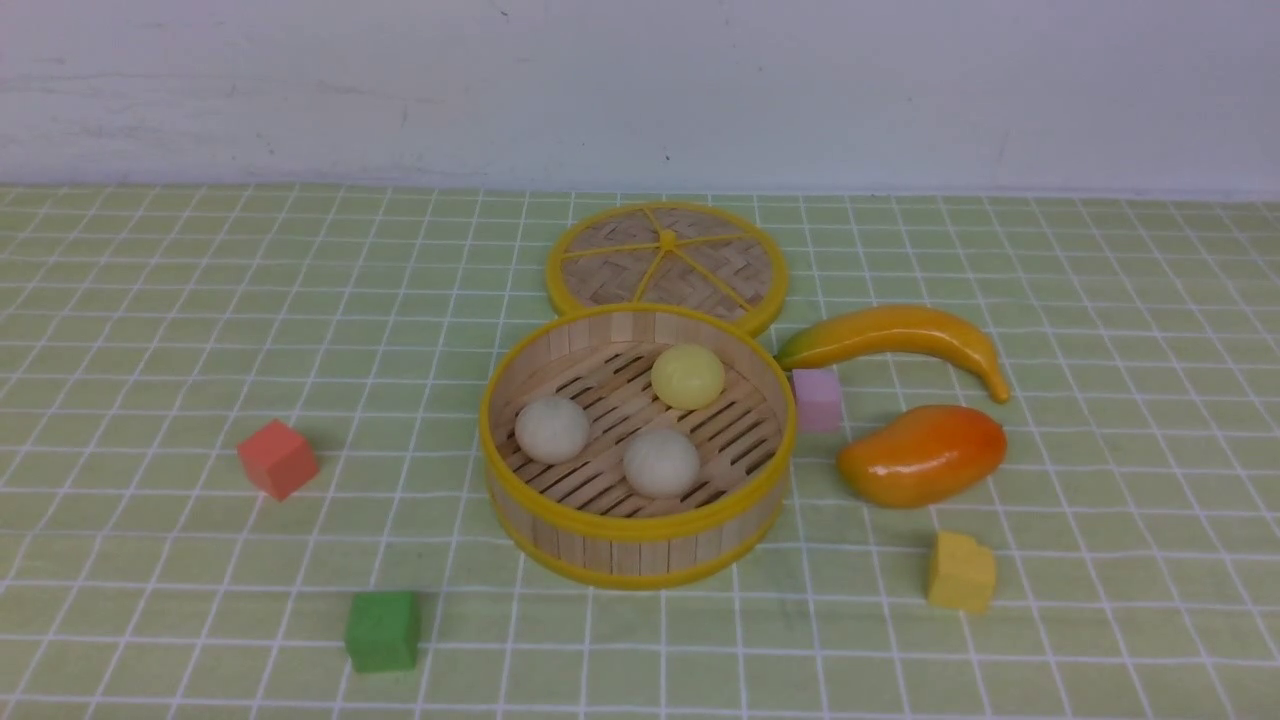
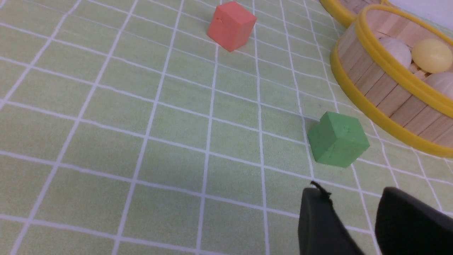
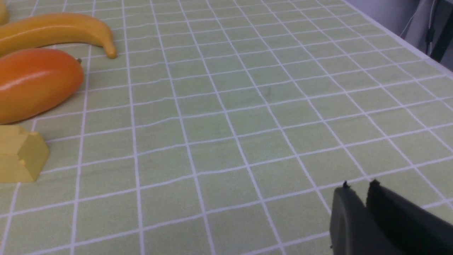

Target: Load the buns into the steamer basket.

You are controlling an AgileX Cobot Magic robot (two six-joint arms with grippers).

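You have all three buns, the yellow one (image 1: 688, 377), left white one (image 1: 553, 430) and right white one (image 1: 661, 464), sitting inside the steamer basket (image 1: 640, 527). Your left gripper (image 2: 352, 191) is released, fingertips apart and empty. Your right gripper (image 3: 361, 186) has its fingertips slightly apart, grasping nothing. The woven lid (image 1: 600, 280) lies beyond the basket's far side.

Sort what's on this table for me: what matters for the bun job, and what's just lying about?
For the job: two whitish buns, yellow bun, steamer basket.

Just lying about: woven disc, banana, mango, red, green, pink and yellow blocks.
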